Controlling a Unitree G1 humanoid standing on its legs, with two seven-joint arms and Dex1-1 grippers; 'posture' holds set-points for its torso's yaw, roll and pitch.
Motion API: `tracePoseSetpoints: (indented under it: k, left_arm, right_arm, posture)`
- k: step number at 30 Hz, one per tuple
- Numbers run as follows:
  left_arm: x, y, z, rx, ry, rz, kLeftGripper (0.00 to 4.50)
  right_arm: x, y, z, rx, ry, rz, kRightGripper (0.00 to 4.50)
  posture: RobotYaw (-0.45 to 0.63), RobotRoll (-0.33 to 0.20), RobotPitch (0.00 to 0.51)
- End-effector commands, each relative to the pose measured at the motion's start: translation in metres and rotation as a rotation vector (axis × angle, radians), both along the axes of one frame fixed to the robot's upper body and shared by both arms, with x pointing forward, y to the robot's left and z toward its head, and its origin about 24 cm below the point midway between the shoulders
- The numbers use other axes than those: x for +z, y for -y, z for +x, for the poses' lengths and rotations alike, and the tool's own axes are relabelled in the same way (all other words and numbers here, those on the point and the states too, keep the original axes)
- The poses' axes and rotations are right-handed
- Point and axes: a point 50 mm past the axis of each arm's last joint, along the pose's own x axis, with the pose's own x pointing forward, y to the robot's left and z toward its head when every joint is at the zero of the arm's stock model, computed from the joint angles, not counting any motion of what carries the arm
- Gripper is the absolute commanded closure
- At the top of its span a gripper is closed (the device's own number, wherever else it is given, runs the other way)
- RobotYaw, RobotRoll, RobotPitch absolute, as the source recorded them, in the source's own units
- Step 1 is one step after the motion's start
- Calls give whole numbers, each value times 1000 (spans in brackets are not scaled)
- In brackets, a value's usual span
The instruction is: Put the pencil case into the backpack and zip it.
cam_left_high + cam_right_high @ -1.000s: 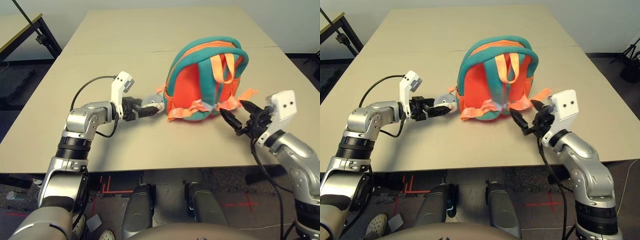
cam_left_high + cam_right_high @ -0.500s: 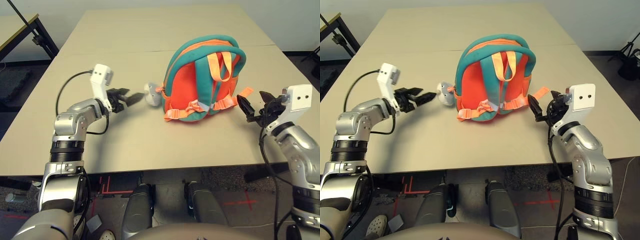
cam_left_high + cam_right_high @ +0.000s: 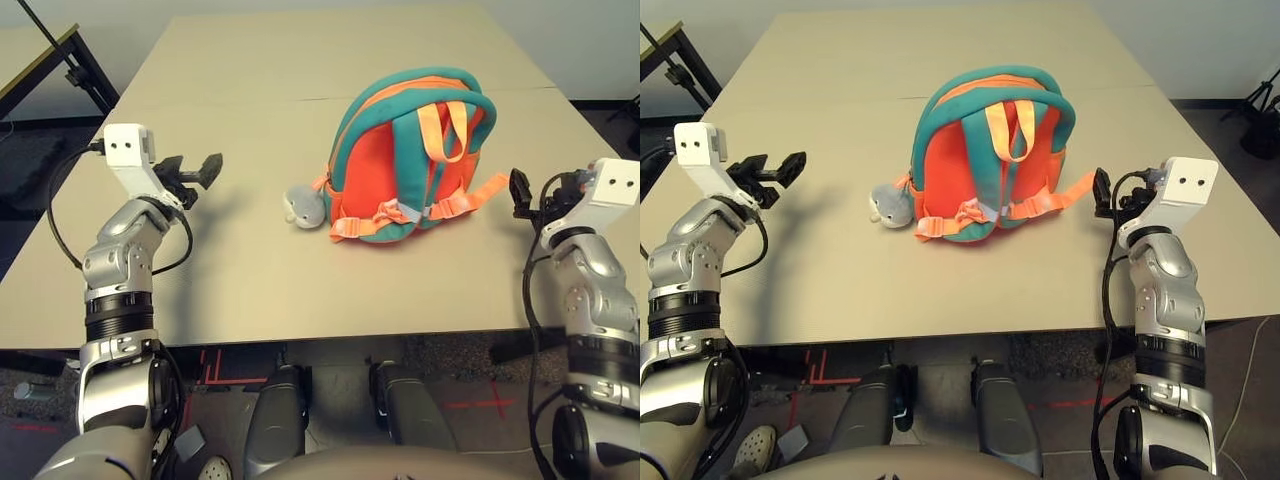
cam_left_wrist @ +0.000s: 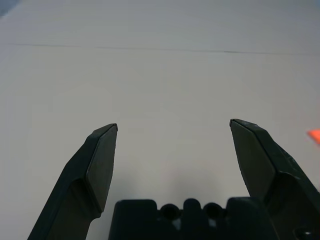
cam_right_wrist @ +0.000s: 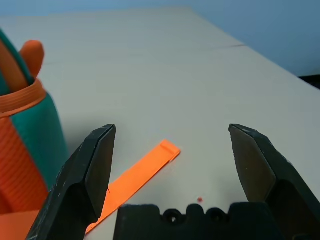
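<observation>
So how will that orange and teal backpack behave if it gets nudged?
The backpack stands upright on a narrow base, so it may tip. Its padded fabric sides look soft, likely giving under a push.

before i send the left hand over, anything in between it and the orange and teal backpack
Yes: the grey plush charm lies on the table just left of the orange and teal fabric backpack, between it and the open black left gripper.
</observation>
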Motion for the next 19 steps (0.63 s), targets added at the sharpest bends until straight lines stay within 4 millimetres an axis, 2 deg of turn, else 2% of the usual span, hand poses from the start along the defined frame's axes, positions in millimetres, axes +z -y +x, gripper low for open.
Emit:
tracePoseSetpoints:
  k: [1,11,19]
  left_arm:
    - [-16,-16,-9,99,-40,27,0]
    - [-26,-35,-20,220,-55,44,0]
    - [-35,-33,-21,236,-69,46,0]
  right_arm:
    - [-3,9,1,-20,1,-38,49]
    - [-9,15,3,-42,6,-91,49]
    - [-8,20,-2,-72,4,-111,49]
  posture:
    - [-34,0,164]
    - [-16,0,192]
    - [-36,0,194]
